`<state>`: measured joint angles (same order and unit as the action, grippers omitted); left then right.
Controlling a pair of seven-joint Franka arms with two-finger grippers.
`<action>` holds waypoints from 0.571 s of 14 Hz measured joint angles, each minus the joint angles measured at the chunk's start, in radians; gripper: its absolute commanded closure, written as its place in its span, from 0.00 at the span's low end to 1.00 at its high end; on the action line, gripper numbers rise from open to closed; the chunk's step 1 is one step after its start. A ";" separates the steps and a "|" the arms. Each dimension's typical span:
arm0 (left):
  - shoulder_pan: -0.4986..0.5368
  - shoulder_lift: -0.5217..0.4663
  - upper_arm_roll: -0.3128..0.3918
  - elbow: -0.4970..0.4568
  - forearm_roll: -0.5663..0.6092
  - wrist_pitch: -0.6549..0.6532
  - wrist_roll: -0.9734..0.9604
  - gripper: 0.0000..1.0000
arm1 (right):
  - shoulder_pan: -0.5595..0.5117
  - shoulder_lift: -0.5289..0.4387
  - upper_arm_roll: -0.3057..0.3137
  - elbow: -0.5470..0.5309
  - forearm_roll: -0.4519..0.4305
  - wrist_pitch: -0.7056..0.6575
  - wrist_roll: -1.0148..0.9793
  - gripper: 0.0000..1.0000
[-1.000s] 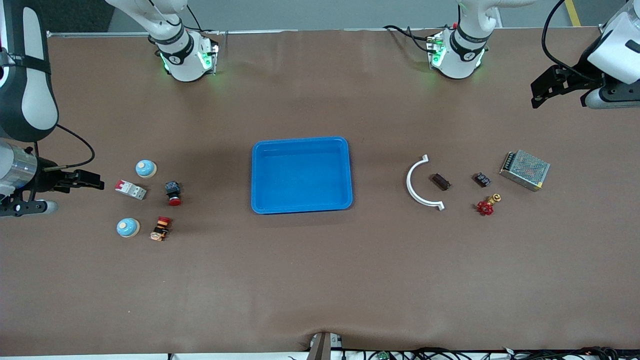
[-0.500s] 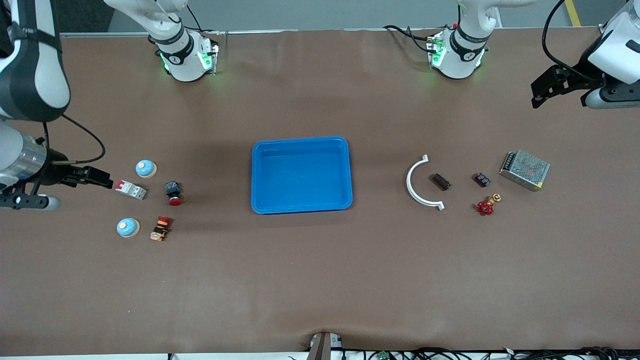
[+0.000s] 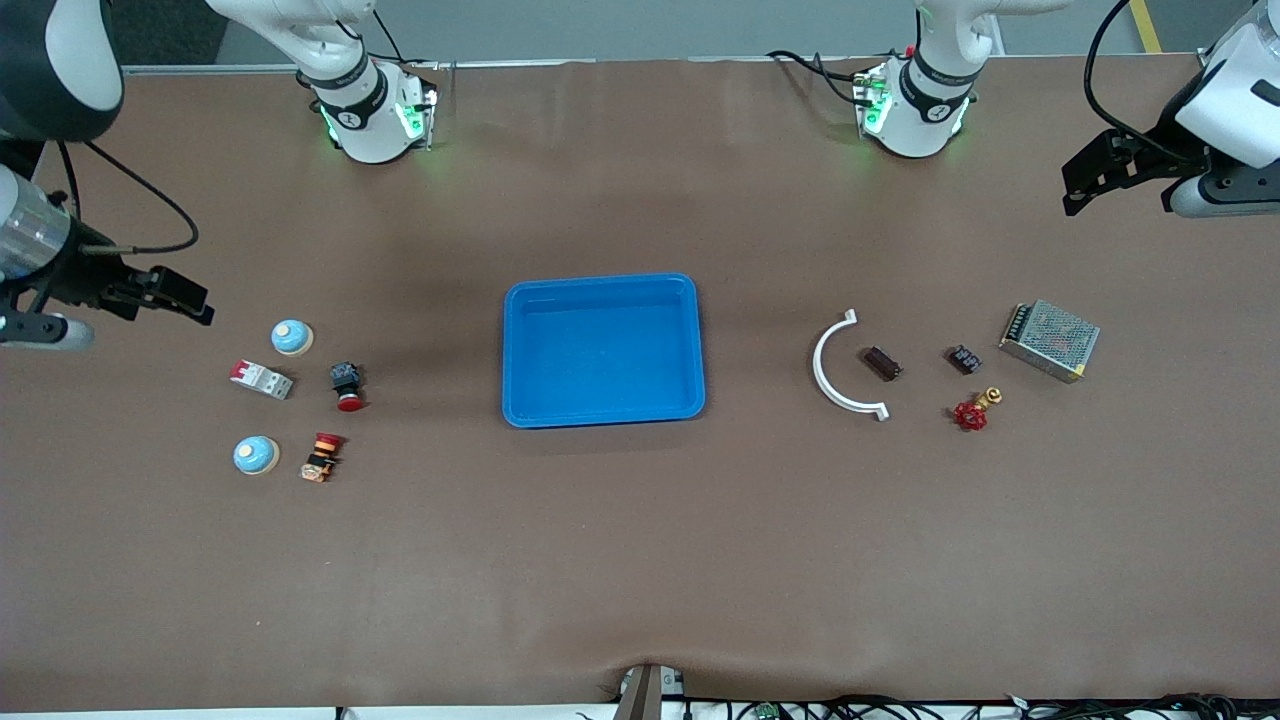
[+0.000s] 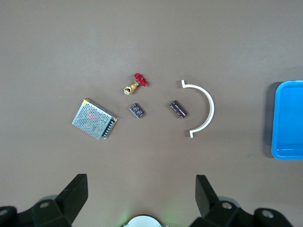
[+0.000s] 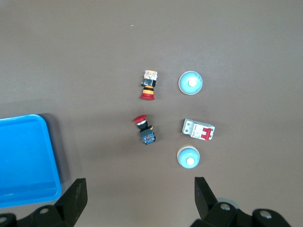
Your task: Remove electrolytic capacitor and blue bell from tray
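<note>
- The tray (image 3: 603, 350) was seen empty at mid-counter; the capacitor (image 3: 882, 363) and both blue bells (image 3: 292, 337) lay outside it
- The left claw (image 3: 1085, 185) and right claw (image 3: 185, 296) were held wide, gripping nothing
- Retreat was judged best kept high over the parts

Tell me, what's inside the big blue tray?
Nothing. The blue tray shows only its bare blue floor. Nothing covers it, so the whole inside is visible. Both blue bells and the capacitor lie outside it on the table.
</note>
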<state>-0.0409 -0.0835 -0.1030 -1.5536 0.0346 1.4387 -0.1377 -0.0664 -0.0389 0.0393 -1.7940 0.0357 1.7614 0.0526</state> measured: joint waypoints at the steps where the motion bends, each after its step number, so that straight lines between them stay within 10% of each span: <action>1: 0.000 0.000 0.000 0.000 0.000 0.000 0.000 0.00 | 0.000 -0.024 0.007 -0.016 0.000 -0.001 0.001 0.00; 8: 0.000 0.000 0.000 0.000 0.000 0.000 0.000 0.00 | 0.000 -0.073 0.034 0.081 0.000 -0.083 0.051 0.00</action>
<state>-0.0409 -0.0835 -0.1030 -1.5536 0.0346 1.4384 -0.1377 -0.0664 -0.1115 0.0731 -1.7130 0.0356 1.6784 0.1036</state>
